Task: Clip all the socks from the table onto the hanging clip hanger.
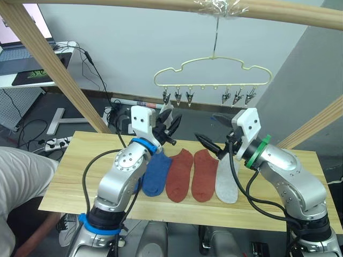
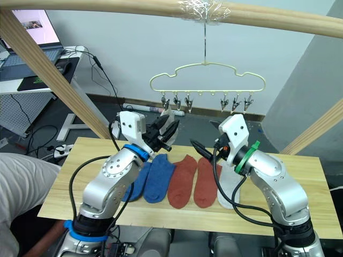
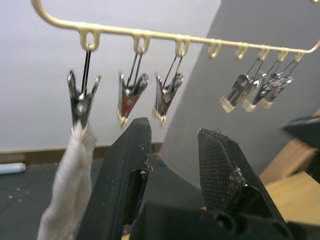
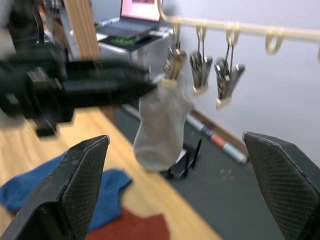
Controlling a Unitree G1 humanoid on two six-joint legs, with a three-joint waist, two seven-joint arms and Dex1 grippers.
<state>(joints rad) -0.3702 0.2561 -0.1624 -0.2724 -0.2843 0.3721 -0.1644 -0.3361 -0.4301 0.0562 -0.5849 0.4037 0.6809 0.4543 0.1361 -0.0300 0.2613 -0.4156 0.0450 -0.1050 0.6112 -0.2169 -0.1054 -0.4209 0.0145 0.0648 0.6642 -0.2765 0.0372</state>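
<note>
A: Socks (image 2: 185, 179) lie in a row on the table (image 2: 300, 176): two blue at the robot's left, two rust red in the middle, one light grey at the right, partly behind the right arm.

B: And the other grey sock (image 4: 161, 129)?

A: It hangs from the leftmost clip (image 3: 81, 98) of the hanger (image 1: 214, 72), which hooks onto a wooden beam (image 1: 161, 6) above the table's far edge.

B: What about the left gripper (image 1: 170, 127)?

A: Raised just below the left group of three clips, beside the hung sock. Its fingers (image 3: 127, 165) stand slightly parted with nothing between them.

B: The right gripper (image 2: 203, 149)?

A: Held above the red and grey socks, pointing toward the left gripper. In its wrist view the fingers (image 4: 75, 185) spread wide and hold nothing.

B: The other clips?

A: Five hang bare.
</note>
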